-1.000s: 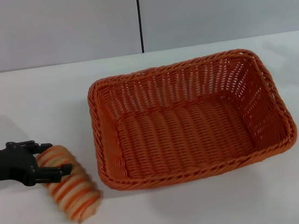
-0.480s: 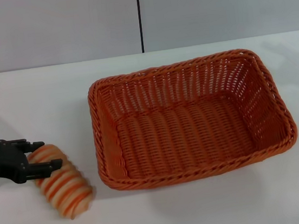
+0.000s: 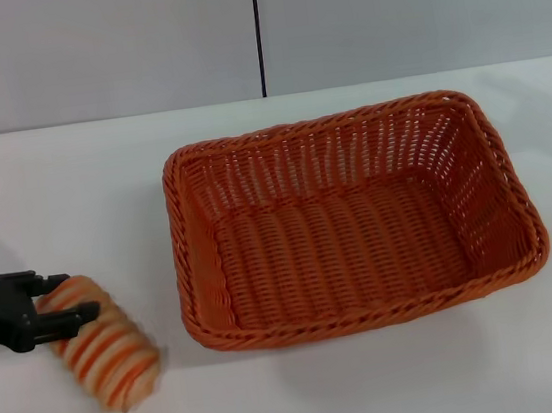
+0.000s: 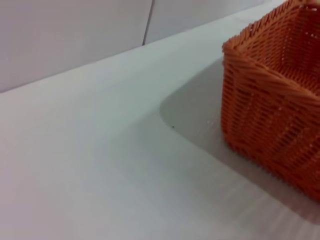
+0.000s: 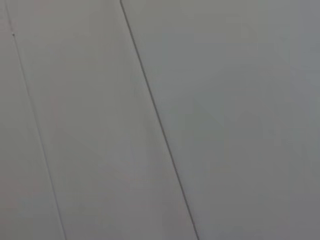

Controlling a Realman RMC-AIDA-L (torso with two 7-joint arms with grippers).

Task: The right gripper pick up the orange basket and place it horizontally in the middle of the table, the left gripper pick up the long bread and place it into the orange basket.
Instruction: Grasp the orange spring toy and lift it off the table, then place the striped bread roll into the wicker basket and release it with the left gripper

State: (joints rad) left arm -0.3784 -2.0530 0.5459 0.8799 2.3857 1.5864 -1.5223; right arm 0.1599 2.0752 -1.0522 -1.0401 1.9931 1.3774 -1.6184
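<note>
Left gripper, clamped on long bread, had dragged it toward lower left, away from orange basket; placement pending.

The orange basket looks like woven wicker, bumpy and rough, with a braided rim. Beside it, the table is smooth, flat and white with a dull shine. The long bread looks soft and matt, with stripes. The left gripper is dull black plastic.
</note>
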